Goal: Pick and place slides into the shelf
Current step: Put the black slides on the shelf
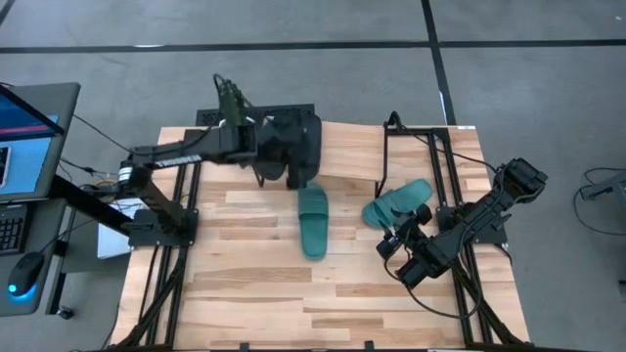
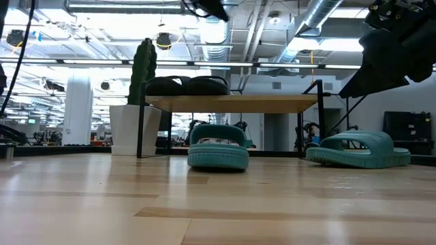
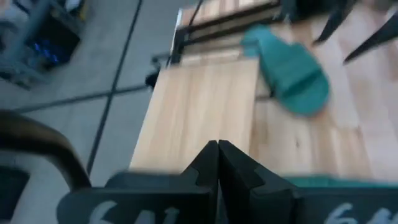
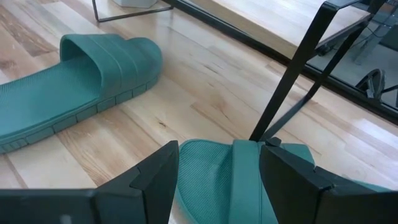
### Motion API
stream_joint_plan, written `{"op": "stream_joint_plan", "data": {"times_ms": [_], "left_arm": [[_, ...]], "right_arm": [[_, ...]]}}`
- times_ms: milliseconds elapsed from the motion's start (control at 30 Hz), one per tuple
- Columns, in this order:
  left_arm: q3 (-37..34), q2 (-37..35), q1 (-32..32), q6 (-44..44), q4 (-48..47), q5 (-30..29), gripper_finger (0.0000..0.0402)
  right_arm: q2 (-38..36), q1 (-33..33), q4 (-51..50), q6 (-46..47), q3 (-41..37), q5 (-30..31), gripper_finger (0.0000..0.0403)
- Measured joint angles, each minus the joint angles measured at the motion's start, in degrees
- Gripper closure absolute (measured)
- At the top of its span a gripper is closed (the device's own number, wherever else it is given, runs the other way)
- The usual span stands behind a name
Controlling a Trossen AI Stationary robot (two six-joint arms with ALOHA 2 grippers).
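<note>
While the left gripper (image 1: pixel 293 179), jaws shut and empty, hovers by the shelf (image 1: pixel 347 156), the open right gripper (image 1: pixel 399 238) hangs still well above a teal slide (image 1: pixel 399 203).

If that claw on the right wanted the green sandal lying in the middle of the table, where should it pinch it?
Probably across the wide strap of the middle teal slide, coming from above. The slide lies flat and sole-down, clear of the shelf and the other teal slide, so the raised strap gives the right claw something to close on.
</note>
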Motion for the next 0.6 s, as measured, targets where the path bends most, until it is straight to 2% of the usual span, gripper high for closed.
{"op": "stream_joint_plan", "data": {"times_ms": [167,267,500,600], "left_arm": [[7.8,4.9,4.1,1.0,-5.7,3.6,0.0401],[13.6,10.6,5.0,2.5,-10.1,5.3,0.0401],[35.1,25.6,5.6,7.1,-25.9,3.4,0.0401],[33.7,24.8,6.8,9.8,-23.1,3.3,0.0401]], "right_arm": [[0.0,0.0,0.0,0.0,0.0,0.0,0.0194],[0.0,0.0,-0.2,0.0,0.0,0.0,0.0194],[0.0,0.0,-0.4,0.0,0.0,0.0,0.0194],[0.0,0.0,-0.5,0.0,0.0,-0.6,0.0194]]}}
